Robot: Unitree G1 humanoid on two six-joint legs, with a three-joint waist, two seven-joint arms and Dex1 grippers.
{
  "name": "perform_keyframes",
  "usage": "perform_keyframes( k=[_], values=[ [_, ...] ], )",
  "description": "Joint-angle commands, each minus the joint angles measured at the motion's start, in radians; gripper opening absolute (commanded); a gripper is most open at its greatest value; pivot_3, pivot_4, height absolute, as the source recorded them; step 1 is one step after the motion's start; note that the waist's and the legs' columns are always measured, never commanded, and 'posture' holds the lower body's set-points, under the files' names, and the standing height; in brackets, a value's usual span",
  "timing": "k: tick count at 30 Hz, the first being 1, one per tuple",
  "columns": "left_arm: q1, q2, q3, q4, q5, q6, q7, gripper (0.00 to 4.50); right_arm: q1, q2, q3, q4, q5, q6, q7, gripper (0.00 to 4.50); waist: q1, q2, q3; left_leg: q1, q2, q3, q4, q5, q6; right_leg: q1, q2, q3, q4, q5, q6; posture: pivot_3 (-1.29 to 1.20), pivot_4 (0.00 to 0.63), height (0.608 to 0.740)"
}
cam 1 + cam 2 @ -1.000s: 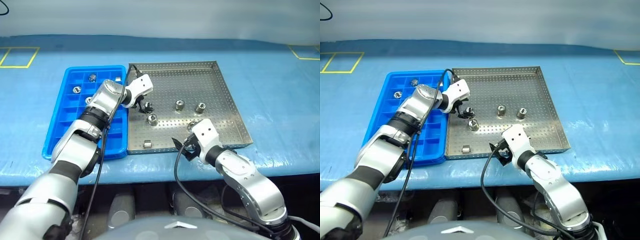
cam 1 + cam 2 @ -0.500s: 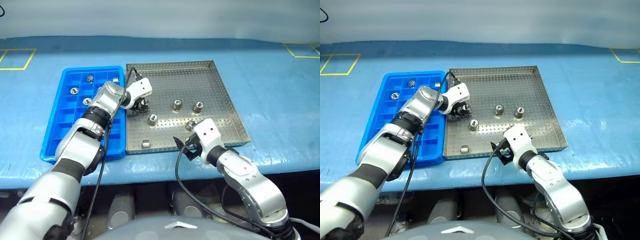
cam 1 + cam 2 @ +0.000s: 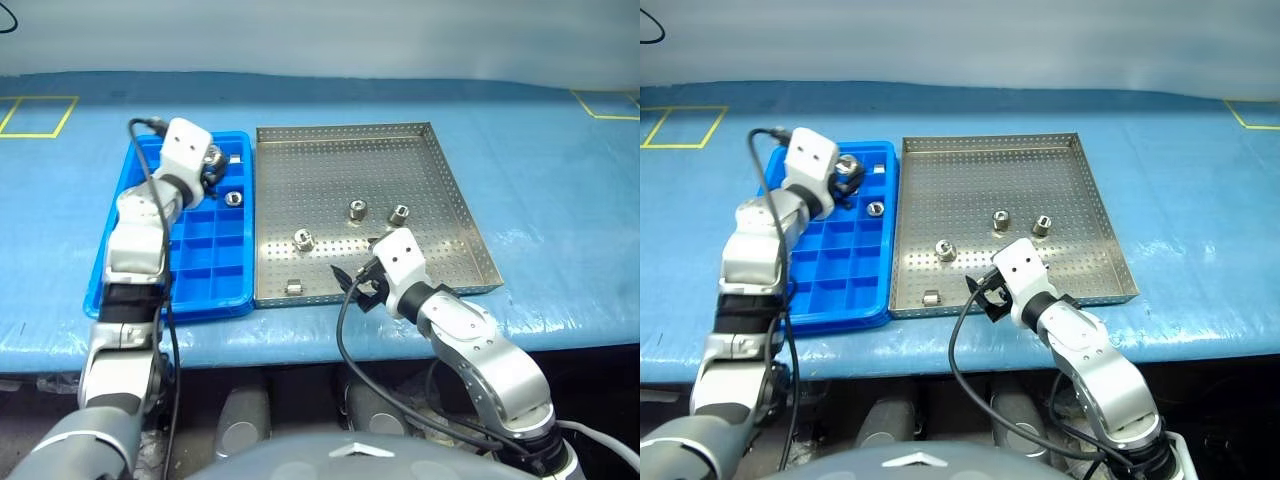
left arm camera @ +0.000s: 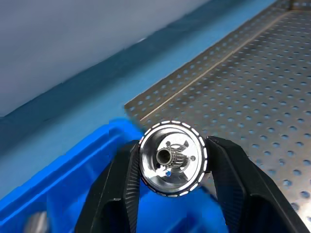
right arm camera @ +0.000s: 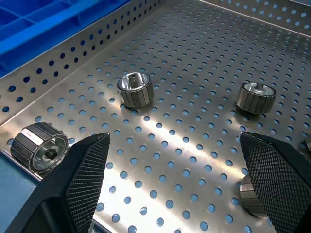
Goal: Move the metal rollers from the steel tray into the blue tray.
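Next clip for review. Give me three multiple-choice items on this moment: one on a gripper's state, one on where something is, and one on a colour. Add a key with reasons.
1. The right gripper, over the steel tray, is:
A. shut on a roller
B. open and empty
C. shut and empty

2. The roller held in the left gripper is:
A. above the blue tray
B. above the middle of the steel tray
C. resting on the right gripper

3. The tray divided into small compartments is:
A. green
B. blue
C. red

Key:
1. B: the right wrist view shows its two fingers wide apart, with only the perforated tray floor and loose rollers between them.
2. A: the head views show the gripper and roller over the far part of the blue tray.
3. B: the compartment grid is bright blue plastic.
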Motion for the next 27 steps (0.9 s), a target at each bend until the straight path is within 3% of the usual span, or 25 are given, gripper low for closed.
perform_keyframes(
  k=[1, 11, 27],
  values=[
    [0.101, -0.021, 0.102, -0.175, 0.048, 0.042, 0.163, 1.86, -0.035, 0.010, 0.016, 0.019, 0.000, -0.040, 0.020, 4.50, 0.014, 0.000, 0.000, 0.000, 0.000, 0.000, 0.000, 0.000, 0.000, 0.000, 0.000, 0.000, 0.000, 0.000, 0.000, 0.11, 0.150, 0.740],
    [0.283, -0.166, 0.176, -0.254, 0.048, 0.059, 0.374, 1.86, -0.088, 0.020, 0.094, 0.068, 0.001, -0.156, 0.103, 4.50, 0.089, -0.002, -0.001, 0.001, -0.001, -0.001, 0.001, 0.001, -0.001, 0.003, -0.001, -0.002, -0.002, 0.001, 0.002, 0.17, 0.150, 0.740],
    [0.177, -0.153, 0.110, -0.113, -0.016, 0.048, 0.360, 1.86, -0.023, 0.030, 0.104, 0.058, -0.046, -0.265, 0.103, 4.50, 0.080, -0.002, -0.001, 0.009, -0.001, -0.001, 0.000, 0.001, -0.002, 0.012, -0.001, -0.002, -0.007, -0.002, -0.001, 0.11, 0.150, 0.740]
  ],
)
